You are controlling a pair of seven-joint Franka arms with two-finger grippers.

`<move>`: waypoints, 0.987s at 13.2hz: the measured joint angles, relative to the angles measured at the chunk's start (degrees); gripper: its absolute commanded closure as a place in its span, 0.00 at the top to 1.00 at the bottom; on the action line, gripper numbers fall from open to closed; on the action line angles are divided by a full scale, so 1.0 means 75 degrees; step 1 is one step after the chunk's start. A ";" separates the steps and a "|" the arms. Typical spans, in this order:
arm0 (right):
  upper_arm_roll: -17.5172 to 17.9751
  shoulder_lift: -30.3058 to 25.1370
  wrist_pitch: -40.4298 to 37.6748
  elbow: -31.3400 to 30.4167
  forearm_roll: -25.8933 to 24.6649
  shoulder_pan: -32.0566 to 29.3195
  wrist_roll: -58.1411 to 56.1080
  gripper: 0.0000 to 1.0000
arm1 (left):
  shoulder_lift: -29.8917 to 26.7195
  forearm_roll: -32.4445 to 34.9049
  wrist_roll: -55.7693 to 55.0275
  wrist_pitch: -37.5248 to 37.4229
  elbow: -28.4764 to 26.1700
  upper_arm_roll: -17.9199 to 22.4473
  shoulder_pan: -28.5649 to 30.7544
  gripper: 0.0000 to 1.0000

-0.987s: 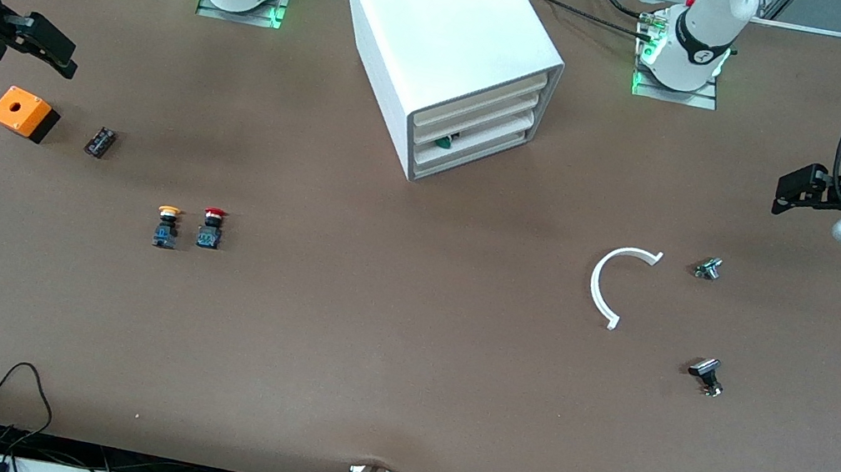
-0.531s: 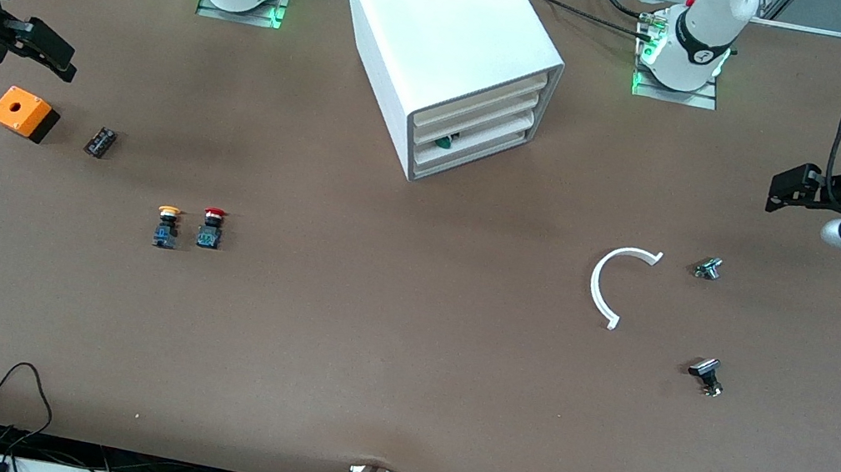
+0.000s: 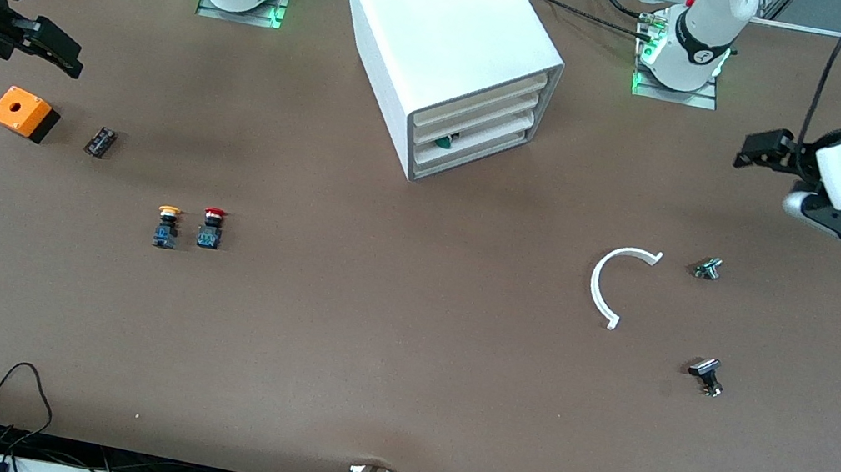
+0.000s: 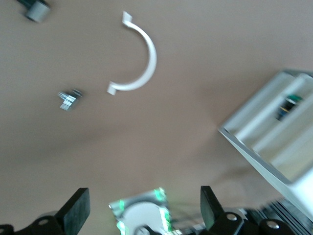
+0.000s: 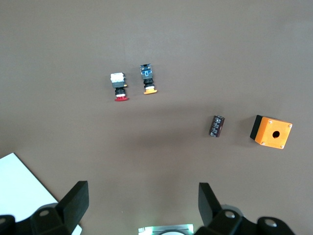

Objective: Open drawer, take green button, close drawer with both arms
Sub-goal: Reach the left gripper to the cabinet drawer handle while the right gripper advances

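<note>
Waiting: drawer (image 3: 477,146) in the cabinet (image 3: 450,47) barely ajar, green button (image 3: 444,140) inside
Left gripper (image 3: 757,148): spread, empty, beside cabinet
Right gripper (image 3: 57,50): spread, empty, over table
Left: everything

Both arms are up in the air over the table ends. The left gripper (image 3: 755,147) has its fingers wide apart. The right gripper (image 3: 65,57) does too.

Matt brown table (image 3: 383,365) — smooth white plastic cabinet (image 3: 436,27), glossy orange plastic box (image 3: 20,112).
</note>
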 measured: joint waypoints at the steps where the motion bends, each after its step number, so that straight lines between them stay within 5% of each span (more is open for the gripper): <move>1: 0.0003 0.0000 -0.0010 -0.0007 0.0002 0.0004 -0.0003 0.99 | 0.0083 -0.0397 -0.0001 -0.0326 -0.0005 -0.0085 -0.0057 0.99; 9: 0.0048 0.0359 0.0273 -0.0111 0.0141 0.0538 0.0588 0.99 | 0.2453 -0.3451 0.2116 -0.0679 -0.0283 -0.0181 -0.0085 0.99; 13: 0.0056 0.0723 0.0344 -0.0117 0.0171 0.0751 0.0685 0.99 | 0.3621 -0.4472 0.3796 -0.0357 -0.0322 -0.0209 -0.0226 0.87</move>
